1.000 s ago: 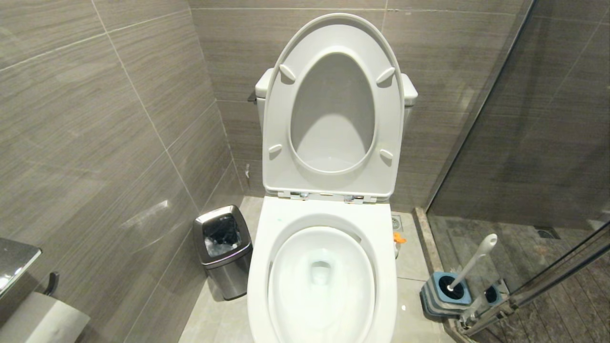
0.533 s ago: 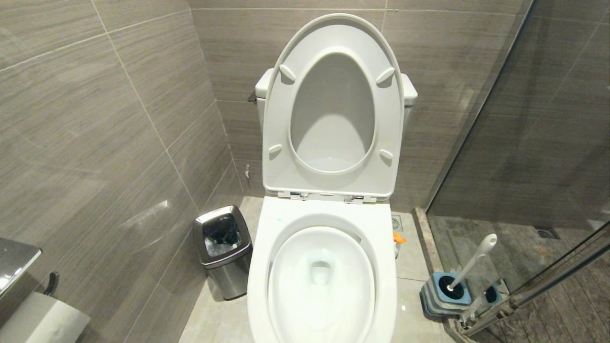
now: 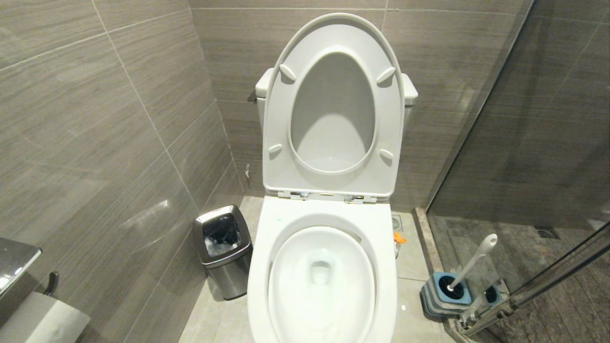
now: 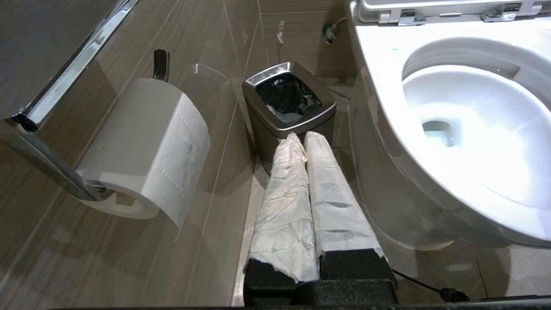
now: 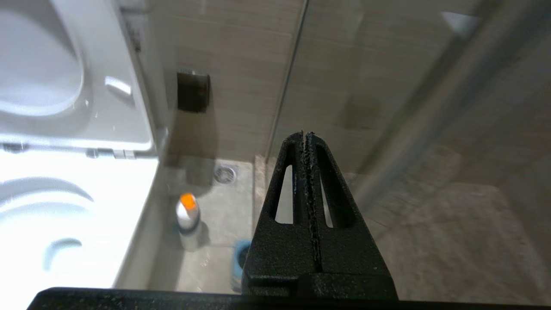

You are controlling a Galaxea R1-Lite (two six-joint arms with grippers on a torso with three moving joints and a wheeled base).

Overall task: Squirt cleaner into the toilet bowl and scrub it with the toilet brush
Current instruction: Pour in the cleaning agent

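Observation:
The white toilet bowl (image 3: 259,286) stands open at the bottom centre of the head view, seat and lid raised against the tank. The toilet brush (image 3: 472,263) leans in its blue-grey holder (image 3: 441,297) on the floor to the right, white handle slanting up. Neither arm shows in the head view. My left gripper (image 4: 300,137) is shut and empty, its fingers wrapped in white paper, low beside the bowl's rim (image 4: 379,86) and pointing at the bin. My right gripper (image 5: 304,134) is shut and empty, above the floor right of the bowl (image 5: 64,193). The cleaner is on the floor right of the toilet.
A small steel bin (image 3: 223,250) stands left of the toilet, by the tiled wall. A paper roll (image 4: 146,146) hangs on a chrome holder there. A white bottle with an orange cap (image 5: 188,213) sits between toilet and glass shower partition (image 3: 500,143). A floor drain (image 5: 224,174) lies behind it.

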